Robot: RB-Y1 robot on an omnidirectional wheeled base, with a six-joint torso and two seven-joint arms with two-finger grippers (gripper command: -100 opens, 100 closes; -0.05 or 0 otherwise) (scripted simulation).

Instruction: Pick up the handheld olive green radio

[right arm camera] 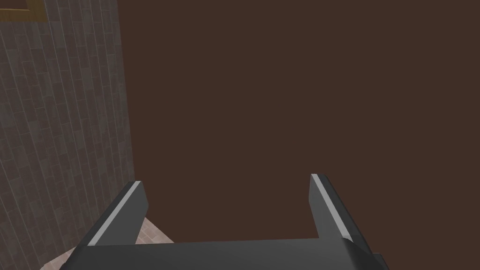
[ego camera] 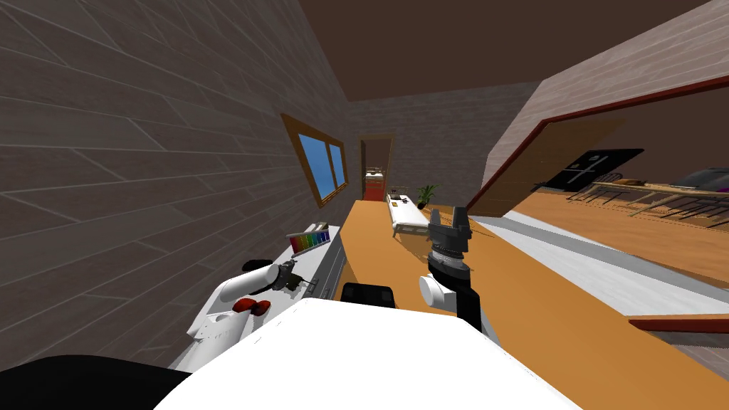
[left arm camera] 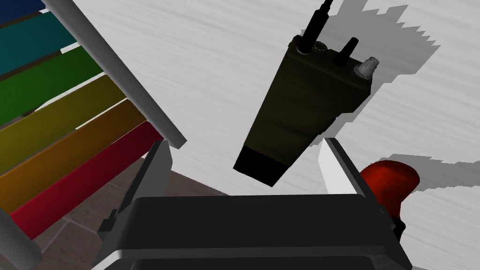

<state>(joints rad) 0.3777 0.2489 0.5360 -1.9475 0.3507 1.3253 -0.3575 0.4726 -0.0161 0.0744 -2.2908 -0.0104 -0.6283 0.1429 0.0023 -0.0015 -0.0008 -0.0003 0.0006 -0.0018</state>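
Head view: the left arm reaches down over a white cabinet [ego camera: 329, 262] by the brick wall. The left gripper [ego camera: 290, 276] hangs above its top, between a rack of rainbow bars [ego camera: 308, 240] and a glossy red lump [ego camera: 250, 306]. The right gripper [ego camera: 450, 226] is raised over the orange floor, fingers up.

Left wrist view: the radio [left arm camera: 300, 112] lies flat on the cabinet's white, faintly streaked top. It is a dark olive box, slim and tapering, with a black band at the narrow end. The broad end carries a black antenna, a short black knob and a pale grey stub. The left gripper's fingers [left arm camera: 157, 168] stand wide apart, with the radio's black end between them, touching neither. The red lump, rounded and shiny, sits just beside one finger. The flat bars, blue through green and yellow to red under a white rail, lie beside the other.

Right wrist view: the right gripper's fingers stand wide apart, holding nothing.
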